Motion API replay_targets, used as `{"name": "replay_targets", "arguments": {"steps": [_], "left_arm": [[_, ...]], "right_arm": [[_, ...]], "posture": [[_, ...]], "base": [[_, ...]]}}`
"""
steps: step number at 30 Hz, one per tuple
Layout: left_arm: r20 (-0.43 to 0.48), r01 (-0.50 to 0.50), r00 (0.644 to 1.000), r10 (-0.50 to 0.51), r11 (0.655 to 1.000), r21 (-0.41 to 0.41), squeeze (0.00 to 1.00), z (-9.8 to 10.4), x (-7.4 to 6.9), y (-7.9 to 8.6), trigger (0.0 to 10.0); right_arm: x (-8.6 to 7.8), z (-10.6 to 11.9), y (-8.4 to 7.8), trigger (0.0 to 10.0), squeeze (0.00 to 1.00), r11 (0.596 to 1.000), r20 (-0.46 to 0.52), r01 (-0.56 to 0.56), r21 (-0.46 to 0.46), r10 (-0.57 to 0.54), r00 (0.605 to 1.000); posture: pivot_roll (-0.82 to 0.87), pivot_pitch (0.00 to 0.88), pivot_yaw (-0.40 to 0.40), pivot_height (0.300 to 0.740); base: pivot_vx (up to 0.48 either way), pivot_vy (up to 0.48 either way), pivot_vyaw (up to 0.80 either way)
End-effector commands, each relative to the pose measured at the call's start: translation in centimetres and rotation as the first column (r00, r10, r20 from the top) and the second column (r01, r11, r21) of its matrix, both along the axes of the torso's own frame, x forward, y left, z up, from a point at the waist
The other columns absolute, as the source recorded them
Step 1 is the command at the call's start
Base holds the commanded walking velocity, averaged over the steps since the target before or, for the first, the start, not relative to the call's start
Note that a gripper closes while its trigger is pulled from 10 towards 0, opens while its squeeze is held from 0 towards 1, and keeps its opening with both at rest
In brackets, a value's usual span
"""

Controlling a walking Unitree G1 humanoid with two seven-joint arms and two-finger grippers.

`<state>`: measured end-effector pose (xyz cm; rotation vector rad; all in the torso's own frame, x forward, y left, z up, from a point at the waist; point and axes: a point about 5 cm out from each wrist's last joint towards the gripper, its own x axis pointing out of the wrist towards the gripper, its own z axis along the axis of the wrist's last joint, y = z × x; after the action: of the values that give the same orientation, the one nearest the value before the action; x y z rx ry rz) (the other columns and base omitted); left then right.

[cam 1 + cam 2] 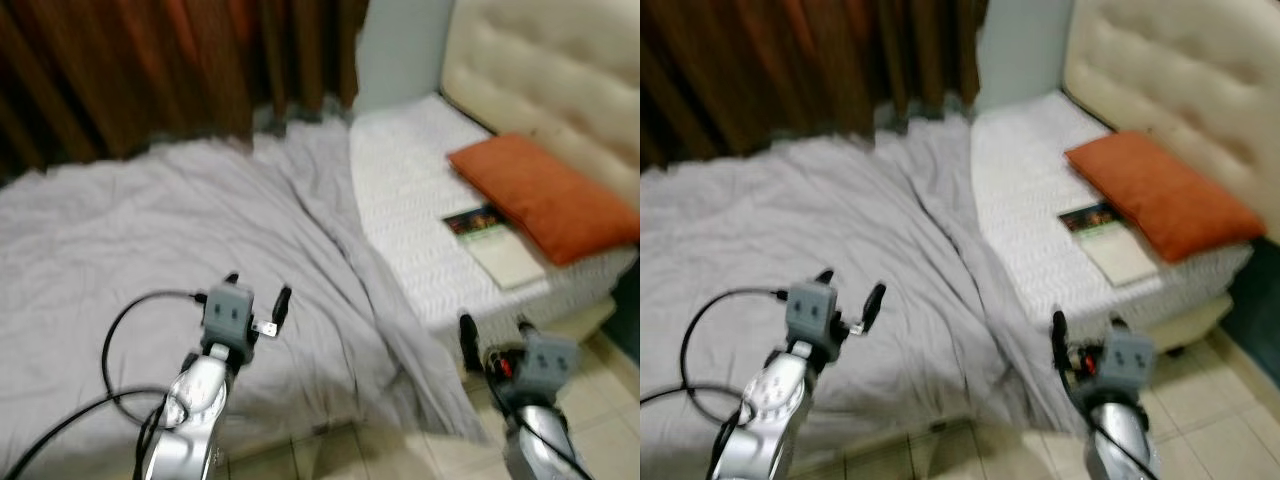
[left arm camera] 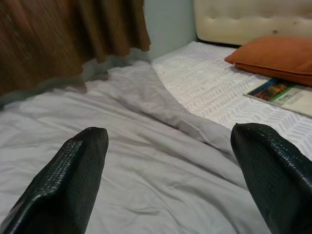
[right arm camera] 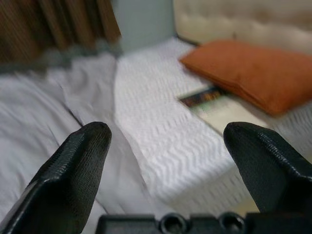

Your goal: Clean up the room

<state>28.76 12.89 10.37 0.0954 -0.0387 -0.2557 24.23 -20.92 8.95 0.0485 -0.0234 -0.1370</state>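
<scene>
Grey, rumpled sheet (image 1: 150, 240) covers most of the bed before us, pulled back from the white mattress (image 1: 400, 190) near the padded headboard (image 1: 560, 70). We see an orange pillow (image 1: 545, 195) lying at the head end, and a book (image 1: 490, 245) flat on the mattress just beside it. Our left gripper (image 1: 258, 300) hovers over the sheet, fingers spread wide and holding nothing. Our right gripper (image 1: 492, 340) hangs by the bed's edge above the tiled floor (image 1: 600, 420), likewise wide open and empty. Brown curtains (image 1: 150, 70) hang behind
</scene>
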Motion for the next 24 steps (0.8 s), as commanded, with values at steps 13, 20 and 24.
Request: {"name": "replay_targets", "arguments": {"steps": [13, 20, 24], "left_arm": [[-0.094, 0.009, 0.995, -0.011, 1.000, -0.014, 0.00, -2.6, 1.3, 0.9, 10.0], [-0.162, 0.079, 0.983, -0.087, 0.995, -0.058, 0.00, -4.5, -0.6, 0.9, 10.0], [-0.176, 0.079, 0.981, -0.081, 0.997, -0.014, 0.00, -5.3, -1.2, 1.1, 10.0]], "right_arm": [[0.9, -0.7, 1.0, 10.0, 0.00, 0.988, -0.027, -0.131, -0.080, 0.130, 0.991], [-0.4, -1.0, 1.0, 10.0, 0.00, 0.986, -0.043, -0.140, -0.092, 0.136, 0.990], [-0.7, -0.9, 1.0, 10.0, 0.00, 0.981, -0.046, -0.153, -0.117, 0.149, 0.988]], "posture": [[-0.12, 0.000, 0.082, 0.740], [-0.13, 0.021, 0.085, 0.740], [-0.13, 0.036, 0.077, 0.740]], "base": [[0.247, -0.378, 0.69], [0.368, -0.238, 0.08], [0.000, 0.000, -0.20]]}}
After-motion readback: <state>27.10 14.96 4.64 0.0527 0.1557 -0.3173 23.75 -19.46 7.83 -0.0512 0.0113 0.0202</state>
